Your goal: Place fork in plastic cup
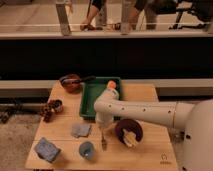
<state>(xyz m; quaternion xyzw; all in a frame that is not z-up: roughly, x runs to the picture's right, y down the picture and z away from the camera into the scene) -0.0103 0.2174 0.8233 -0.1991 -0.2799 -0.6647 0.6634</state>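
My gripper [102, 129] points down over the front middle of the wooden table [150, 92]. It is open above the handle end of the thin grey fork [104, 142]. The fork lies flat below it with its pronged head toward the front edge of the table. The small light-blue plastic cup [87, 149] stands upright just left of the fork and a little nearer the front edge. The fork is outside the cup. My white arm [145, 111] reaches in from the right.
A dark red bowl [128, 131] with pale contents sits right of the gripper. A grey-blue cloth [80, 130] and a blue block [47, 149] lie to the left. A green tray [96, 95], a brown bowl [70, 82] and a brown cluster [50, 108] sit farther back.
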